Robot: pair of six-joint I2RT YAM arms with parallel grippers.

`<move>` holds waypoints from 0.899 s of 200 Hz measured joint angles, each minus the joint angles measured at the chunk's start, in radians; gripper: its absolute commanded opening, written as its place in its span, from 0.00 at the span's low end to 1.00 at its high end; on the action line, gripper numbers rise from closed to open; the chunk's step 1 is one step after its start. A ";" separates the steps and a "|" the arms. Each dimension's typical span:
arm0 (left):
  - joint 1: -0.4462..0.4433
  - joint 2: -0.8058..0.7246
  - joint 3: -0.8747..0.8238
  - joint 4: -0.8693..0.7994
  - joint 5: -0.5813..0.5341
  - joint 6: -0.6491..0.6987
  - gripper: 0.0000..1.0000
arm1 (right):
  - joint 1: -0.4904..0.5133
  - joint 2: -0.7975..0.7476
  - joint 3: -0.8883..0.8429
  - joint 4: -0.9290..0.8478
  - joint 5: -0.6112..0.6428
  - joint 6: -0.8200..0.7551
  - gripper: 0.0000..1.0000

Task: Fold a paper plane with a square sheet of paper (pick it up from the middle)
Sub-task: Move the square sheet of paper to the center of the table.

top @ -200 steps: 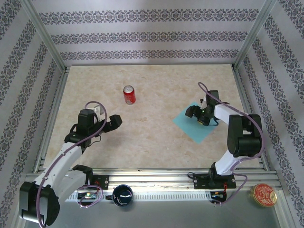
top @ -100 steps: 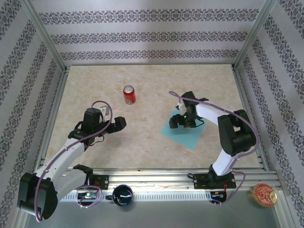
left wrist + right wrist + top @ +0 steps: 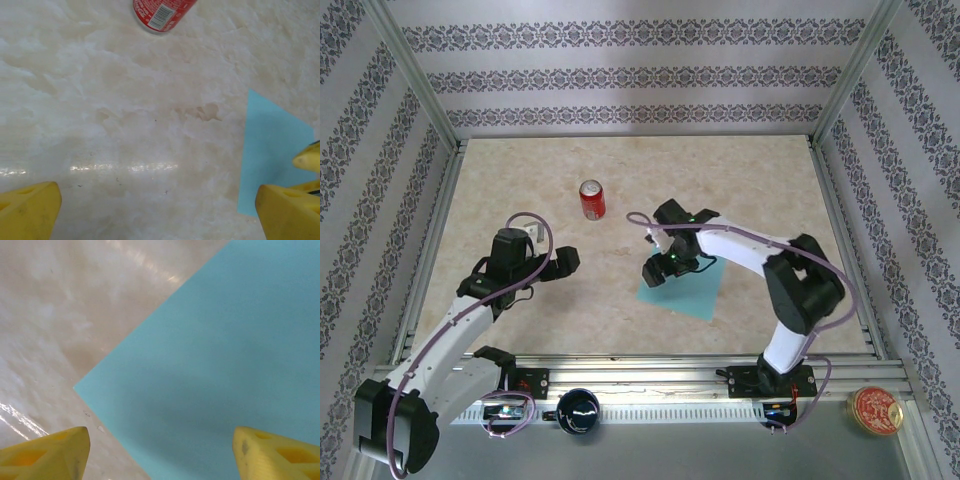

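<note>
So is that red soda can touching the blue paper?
Apart. The top view shows a wide stretch of bare table between the red can and the blue paper.

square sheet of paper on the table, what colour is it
The square sheet of paper is plain turquoise-blue; clearest in right wrist view.
</note>
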 measured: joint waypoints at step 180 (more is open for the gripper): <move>-0.071 0.059 0.034 0.026 0.074 -0.021 1.00 | -0.140 -0.029 -0.235 0.315 -0.120 0.309 0.68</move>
